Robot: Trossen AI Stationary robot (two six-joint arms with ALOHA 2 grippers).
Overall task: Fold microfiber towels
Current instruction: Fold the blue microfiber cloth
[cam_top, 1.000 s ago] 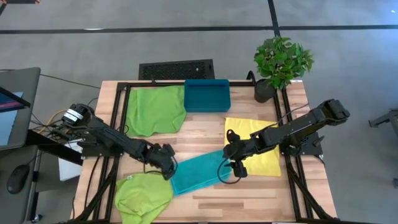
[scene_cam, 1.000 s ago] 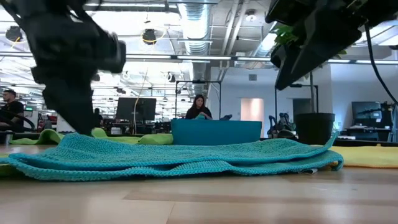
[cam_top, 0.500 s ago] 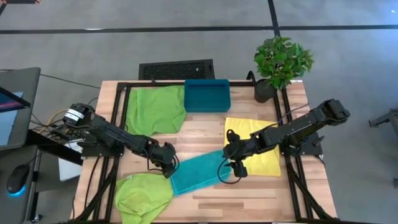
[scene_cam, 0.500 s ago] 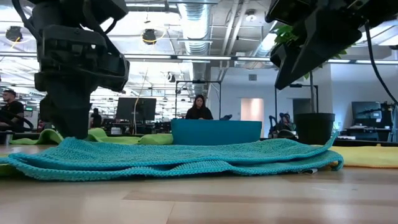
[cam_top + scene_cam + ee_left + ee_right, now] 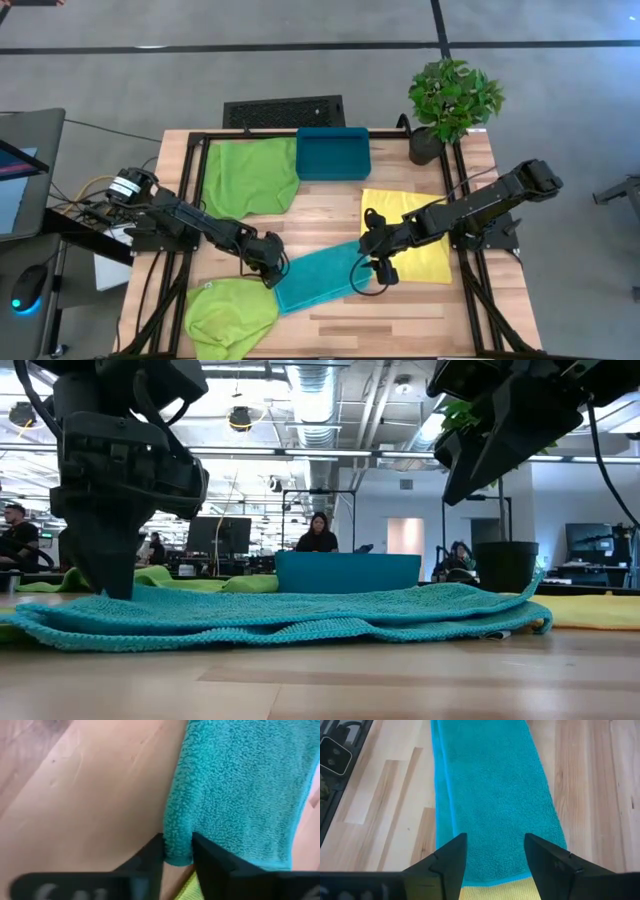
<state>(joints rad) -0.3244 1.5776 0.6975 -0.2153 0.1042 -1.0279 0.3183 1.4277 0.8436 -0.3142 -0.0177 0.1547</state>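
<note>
The teal towel [image 5: 320,275] lies flat on the table as a long folded strip, slanting from near left to mid right; it also shows in the low view [image 5: 300,615]. My left gripper [image 5: 271,272] is down at its left end, shut on it [image 5: 177,854]. My right gripper [image 5: 380,272] is open and hovers above the strip's right end [image 5: 490,785], raised clear in the low view [image 5: 470,475]. The yellow towel [image 5: 412,232] lies flat at the right, one lime green towel [image 5: 250,175] at the far left, the other [image 5: 230,315] bunched at the near left. My left gripper pinches the rounded, folded long edge of the teal towel [image 5: 176,837] between its two fingers, at the strip's left end. The fingers come from above, pointing down. The towel lies slack on the table, not lifted.
A rigid teal bin [image 5: 333,152] stands at the far middle, a potted plant [image 5: 452,100] at the far right corner. Black frame rails [image 5: 190,190] run along the table's left and right sides. Bare wood shows at the near right [image 5: 400,320].
My left gripper has come down onto the left end of the teal towel, shifting slightly toward the table's near edge. The towel has stayed flat where it was. My right gripper has kept still.
</note>
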